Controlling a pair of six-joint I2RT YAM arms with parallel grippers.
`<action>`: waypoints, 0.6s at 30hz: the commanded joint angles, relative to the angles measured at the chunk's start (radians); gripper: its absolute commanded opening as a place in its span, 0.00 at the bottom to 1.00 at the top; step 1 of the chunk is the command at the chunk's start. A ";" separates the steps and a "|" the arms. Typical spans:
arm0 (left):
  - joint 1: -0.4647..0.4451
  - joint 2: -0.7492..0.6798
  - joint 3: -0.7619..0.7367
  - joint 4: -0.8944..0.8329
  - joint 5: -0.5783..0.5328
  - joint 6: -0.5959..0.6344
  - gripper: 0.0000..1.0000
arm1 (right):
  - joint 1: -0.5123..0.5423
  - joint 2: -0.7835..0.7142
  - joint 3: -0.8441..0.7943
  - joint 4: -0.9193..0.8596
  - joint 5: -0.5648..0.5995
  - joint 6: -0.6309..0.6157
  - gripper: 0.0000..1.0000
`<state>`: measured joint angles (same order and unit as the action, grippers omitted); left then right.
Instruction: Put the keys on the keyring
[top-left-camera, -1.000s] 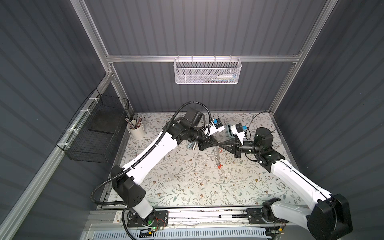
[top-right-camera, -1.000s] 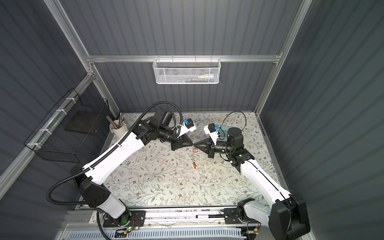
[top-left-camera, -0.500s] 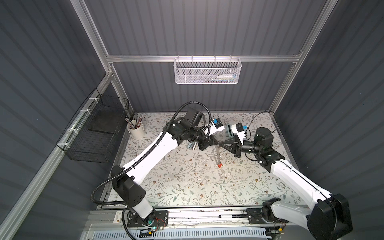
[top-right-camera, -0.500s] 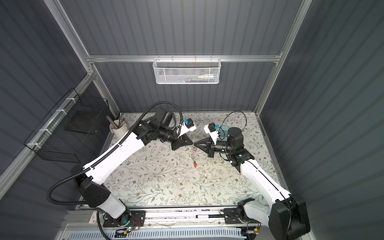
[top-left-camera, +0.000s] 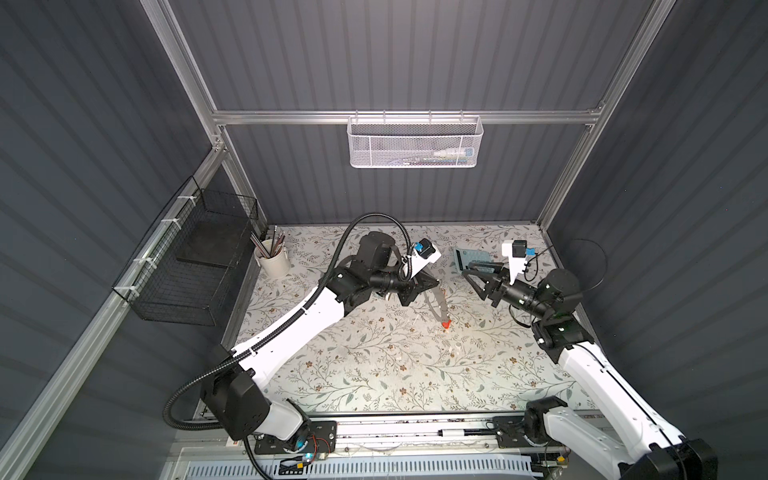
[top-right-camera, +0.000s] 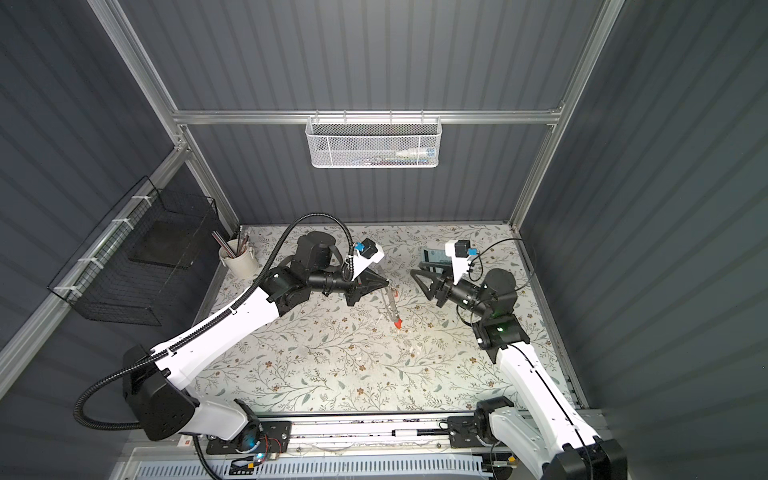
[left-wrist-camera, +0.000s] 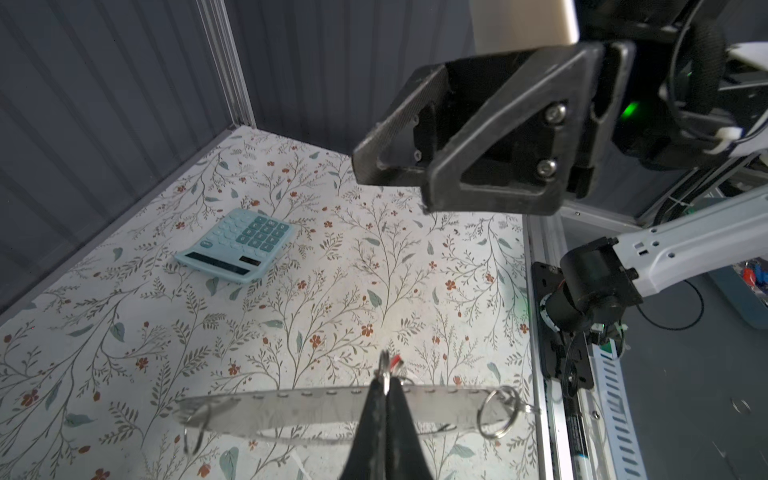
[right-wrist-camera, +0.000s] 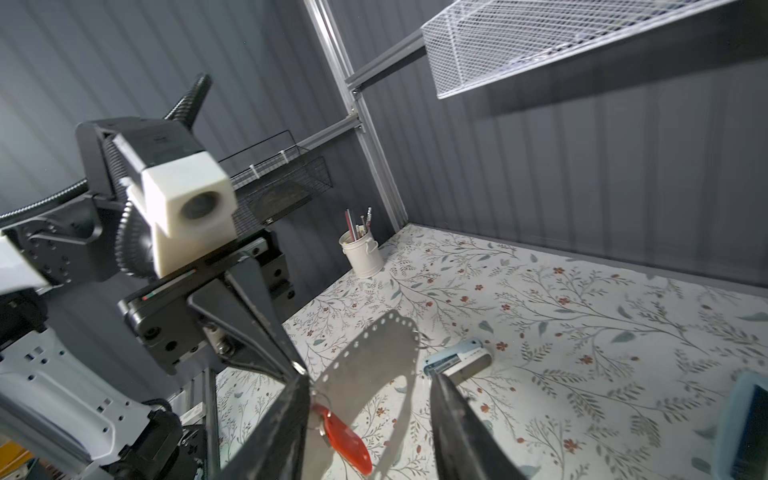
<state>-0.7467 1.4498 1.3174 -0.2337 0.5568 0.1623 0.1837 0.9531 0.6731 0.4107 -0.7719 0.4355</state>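
My left gripper (left-wrist-camera: 386, 384) is shut on the rim of the keyring (left-wrist-camera: 291, 409), a thin gray plate with small holes, and holds it above the table. In both top views the keyring (top-left-camera: 436, 305) (top-right-camera: 388, 305) hangs down from the left gripper (top-left-camera: 435, 283) (top-right-camera: 387, 284). A red key (right-wrist-camera: 347, 436) (top-left-camera: 446, 324) (top-right-camera: 398, 323) dangles from the keyring's rim (right-wrist-camera: 374, 353) by a small metal loop. My right gripper (right-wrist-camera: 370, 399) (top-left-camera: 471, 282) (top-right-camera: 419, 284) is open, a short way right of the keyring, and holds nothing.
A pale blue calculator (left-wrist-camera: 237, 245) (top-left-camera: 467, 259) lies at the back right of the floral table. A pale blue stapler (right-wrist-camera: 457, 361) lies beyond the keyring. A white pen cup (top-left-camera: 272, 262) stands at the back left, beside a black wire basket (top-left-camera: 195, 266). A white mesh basket (top-left-camera: 415, 141) hangs on the back wall.
The right gripper has opened and drawn back to the right, away from the keyring. The left gripper stays shut on the keyring, with the red key hanging below it.
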 joint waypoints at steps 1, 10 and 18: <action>-0.003 -0.043 -0.066 0.258 0.040 -0.121 0.00 | -0.009 0.029 0.008 0.060 -0.012 0.096 0.52; -0.011 -0.052 -0.180 0.552 0.019 -0.256 0.00 | 0.006 0.101 0.017 0.203 -0.110 0.201 0.50; -0.033 -0.021 -0.218 0.699 -0.031 -0.338 0.00 | 0.041 0.124 0.013 0.214 -0.142 0.216 0.45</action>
<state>-0.7712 1.4311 1.1057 0.3416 0.5480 -0.1223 0.2123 1.0706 0.6735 0.5797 -0.8806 0.6308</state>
